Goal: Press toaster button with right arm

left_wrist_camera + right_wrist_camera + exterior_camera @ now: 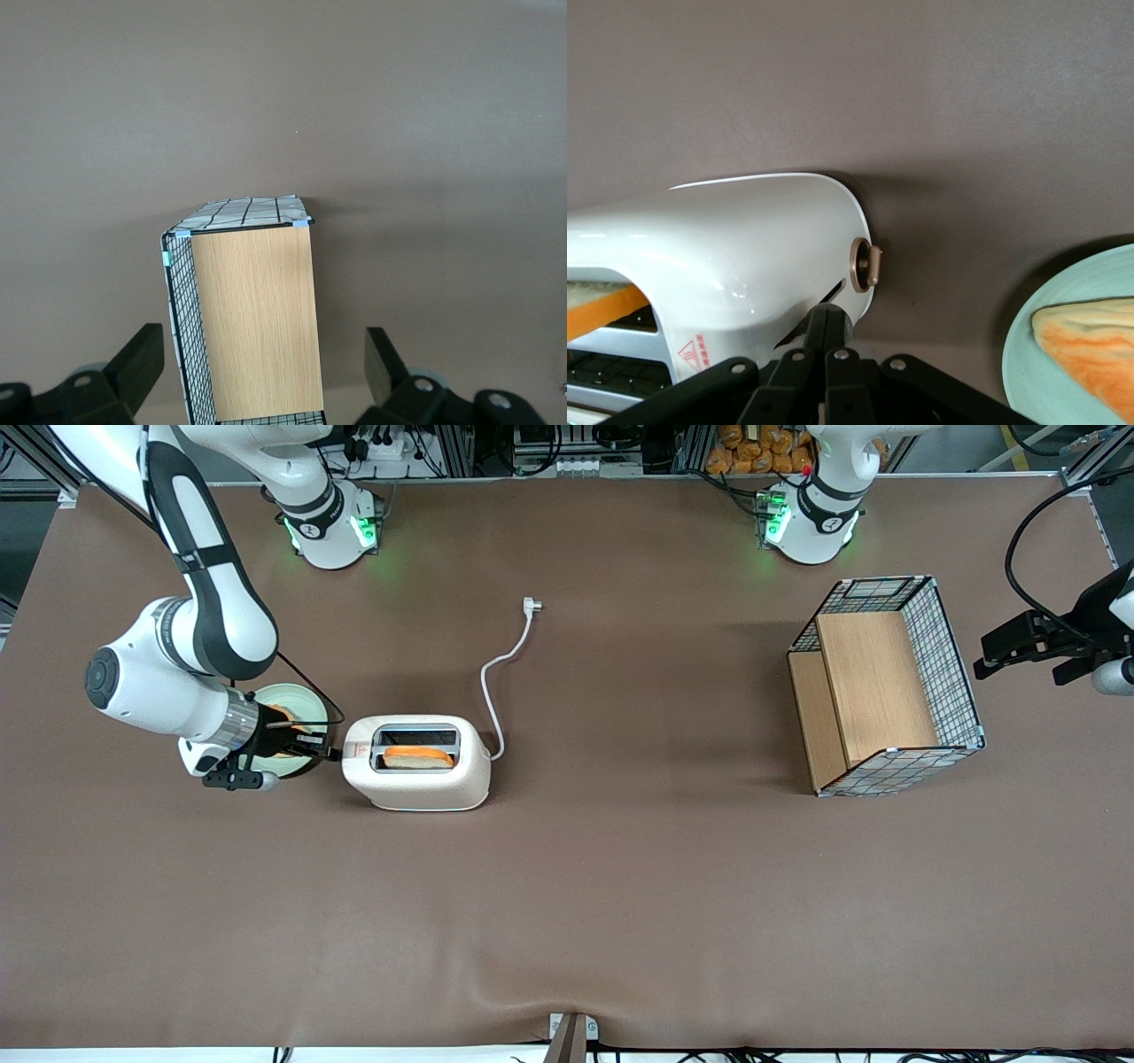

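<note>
Cream-white, rounded two-slot toaster (416, 776) standing upright on the brown table, with a slice of toast in the slot nearer the front camera and a small red triangle mark on top at its narrow end. The gripper (330, 752) of the right arm (190, 669) is at this narrow end, fingers closed together, their tips against the end face at the lever slot. The toaster's dial (872, 265), a small grip on a bronze disc, protrudes from the same face just beside the fingertips (825, 320). A thin white cord runs from the toaster's other end, away from the gripper.
</note>
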Controlling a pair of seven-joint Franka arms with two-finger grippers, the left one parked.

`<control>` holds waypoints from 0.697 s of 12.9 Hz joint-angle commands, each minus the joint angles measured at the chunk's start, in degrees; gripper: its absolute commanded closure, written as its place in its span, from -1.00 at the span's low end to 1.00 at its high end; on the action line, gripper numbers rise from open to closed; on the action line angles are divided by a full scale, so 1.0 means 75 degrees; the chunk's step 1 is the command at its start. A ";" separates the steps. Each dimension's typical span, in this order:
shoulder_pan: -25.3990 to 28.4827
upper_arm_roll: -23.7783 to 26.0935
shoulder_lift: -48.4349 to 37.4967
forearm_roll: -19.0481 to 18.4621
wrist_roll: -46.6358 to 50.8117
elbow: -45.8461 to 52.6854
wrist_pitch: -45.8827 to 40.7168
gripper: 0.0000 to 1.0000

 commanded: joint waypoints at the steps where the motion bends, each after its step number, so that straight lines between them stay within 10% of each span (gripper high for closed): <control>1: 0.0003 -0.0004 0.0214 0.0368 -0.0688 0.0018 0.0256 1.00; 9: 0.0015 -0.0004 0.0342 0.0509 -0.0724 0.0018 0.0338 1.00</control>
